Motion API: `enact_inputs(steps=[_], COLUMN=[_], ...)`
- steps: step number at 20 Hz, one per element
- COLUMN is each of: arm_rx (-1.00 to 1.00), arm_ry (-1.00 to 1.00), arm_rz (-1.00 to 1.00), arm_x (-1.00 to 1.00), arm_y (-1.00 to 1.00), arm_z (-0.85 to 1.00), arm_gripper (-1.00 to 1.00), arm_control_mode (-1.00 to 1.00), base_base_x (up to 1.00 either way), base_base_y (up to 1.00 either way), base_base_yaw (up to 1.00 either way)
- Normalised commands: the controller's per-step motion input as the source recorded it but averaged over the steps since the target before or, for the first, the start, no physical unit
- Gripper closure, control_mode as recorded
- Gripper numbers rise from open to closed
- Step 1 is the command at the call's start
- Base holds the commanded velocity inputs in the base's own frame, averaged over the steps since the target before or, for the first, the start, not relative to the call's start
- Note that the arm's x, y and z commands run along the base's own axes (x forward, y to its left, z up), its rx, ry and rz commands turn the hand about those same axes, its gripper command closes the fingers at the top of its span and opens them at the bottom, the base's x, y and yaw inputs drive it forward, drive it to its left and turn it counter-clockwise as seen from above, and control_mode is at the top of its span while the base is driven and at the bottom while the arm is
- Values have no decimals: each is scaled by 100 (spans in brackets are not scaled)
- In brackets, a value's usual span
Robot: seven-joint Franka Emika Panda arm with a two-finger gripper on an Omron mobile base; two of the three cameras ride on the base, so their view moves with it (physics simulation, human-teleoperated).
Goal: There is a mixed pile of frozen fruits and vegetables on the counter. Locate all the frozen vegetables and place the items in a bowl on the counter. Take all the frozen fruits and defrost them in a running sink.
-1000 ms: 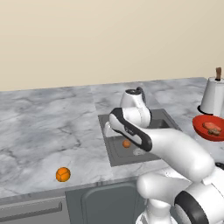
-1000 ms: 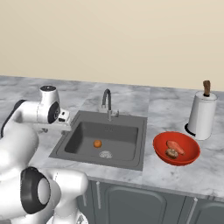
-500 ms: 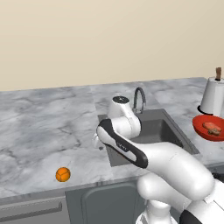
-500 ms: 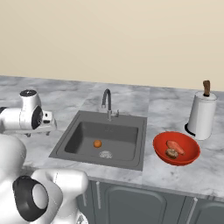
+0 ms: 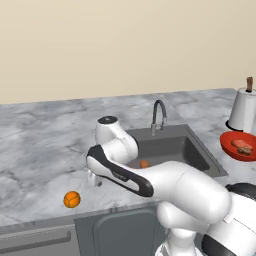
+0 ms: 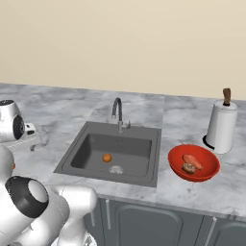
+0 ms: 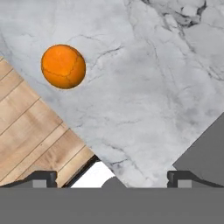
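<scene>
red bowl (image 6: 209, 169) holding two vegetables, sink (image 6: 86, 150) holding one orange ball (image 6: 107, 157)

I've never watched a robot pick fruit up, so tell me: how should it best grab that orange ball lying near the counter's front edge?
Probably straight down from above, fingers closing across the middle of the orange ball. It is round and sits alone on the flat counter, so its widest girth gives the firmest hold and nothing blocks either side. The open gripper would first need to centre over it.
</scene>
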Motion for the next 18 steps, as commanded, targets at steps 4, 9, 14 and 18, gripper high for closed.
enact_inputs(steps=[4,9,14,18], arm_rx=[-6,-3,-1,-5], arm_ry=[5,0,-3,2], arm_rz=[8,-1,-5,-1], arm_x=[-15,0,0,1], arm_y=[56,63,61,54], arm_z=[-5,-21,-26,-32], arm_gripper=[-100,-100,-100,-100], arm_control_mode=[-100,-100,-100,-100], base_base_x=[0,0,0,0], base_base_y=[0,0,0,0], base_base_yaw=[0,0,0,0])
